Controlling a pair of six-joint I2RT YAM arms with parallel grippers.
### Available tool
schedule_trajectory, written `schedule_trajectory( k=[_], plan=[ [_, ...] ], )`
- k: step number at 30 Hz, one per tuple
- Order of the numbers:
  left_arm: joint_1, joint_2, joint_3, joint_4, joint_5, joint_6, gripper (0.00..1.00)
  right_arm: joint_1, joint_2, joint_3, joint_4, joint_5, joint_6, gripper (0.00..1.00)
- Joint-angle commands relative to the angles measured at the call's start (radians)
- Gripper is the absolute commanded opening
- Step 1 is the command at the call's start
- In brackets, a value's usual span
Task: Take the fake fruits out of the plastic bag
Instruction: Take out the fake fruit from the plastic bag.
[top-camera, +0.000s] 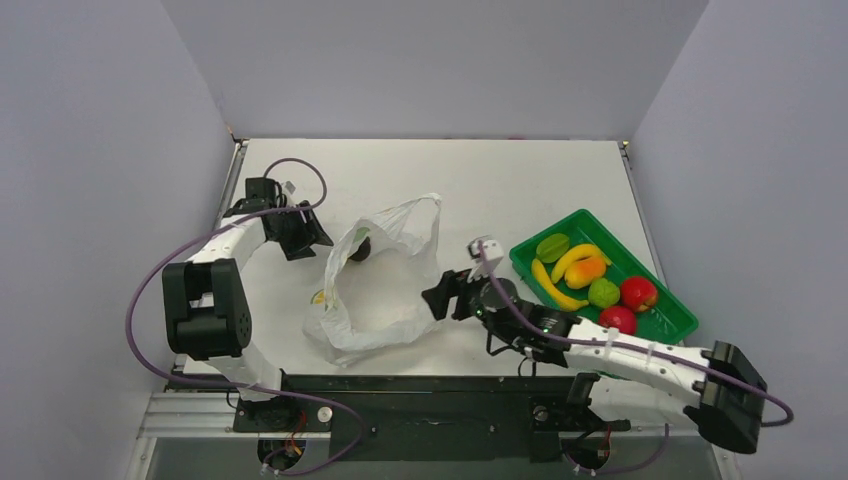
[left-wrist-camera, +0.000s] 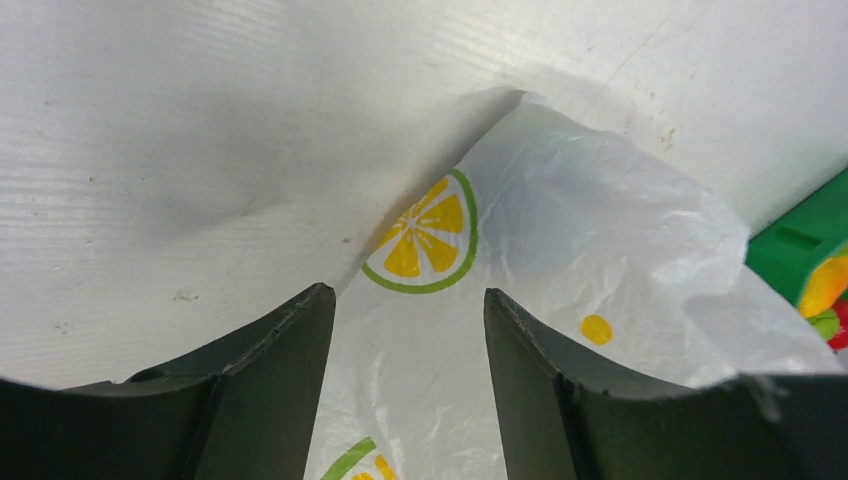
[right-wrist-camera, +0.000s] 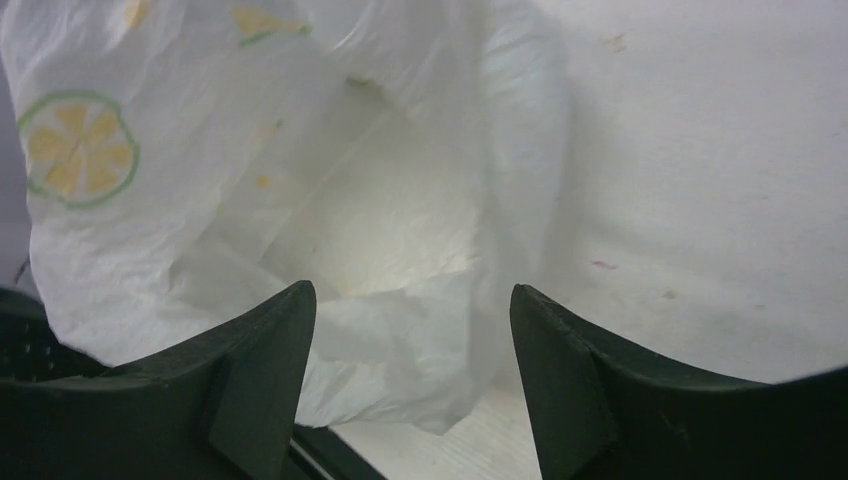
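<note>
White plastic bag (top-camera: 375, 305) lies mid-frame on the tabletop (top-camera: 500, 180), one dark piece (top-camera: 360, 249) inside; other fake fruits (top-camera: 590, 275) fill the green tray (top-camera: 668, 322), right. Left gripper (top-camera: 318, 238) and right gripper (top-camera: 432, 297) flank the bag, jaws apart.

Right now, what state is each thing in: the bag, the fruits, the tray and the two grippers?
Plastic bag: crumpled on the table, mouth open.
Dark fruit: inside the bag.
Other fruits: out of the bag, lying in the tray.
Green tray: holding fruit.
Left gripper: open, at the bag's left side.
Right gripper: open, at the bag's right side.
</note>
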Motion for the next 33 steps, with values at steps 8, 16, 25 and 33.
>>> schedule_trajectory(
  k=[8,16,25,33],
  plan=[
    [-0.045,0.167,0.254,0.035,0.151,-0.065,0.53,0.164,0.531,0.316,0.329,0.089,-0.095,0.48],
    [-0.114,0.311,0.397,-0.047,0.187,0.004,0.52,0.160,0.865,0.560,0.321,0.233,-0.128,0.49],
    [-0.127,0.375,0.386,0.001,0.280,0.011,0.51,0.148,1.051,0.730,0.264,0.373,-0.083,0.51],
    [-0.151,0.414,0.346,0.027,0.333,0.004,0.50,0.103,1.139,0.829,0.203,0.362,-0.041,0.54]
  ],
)
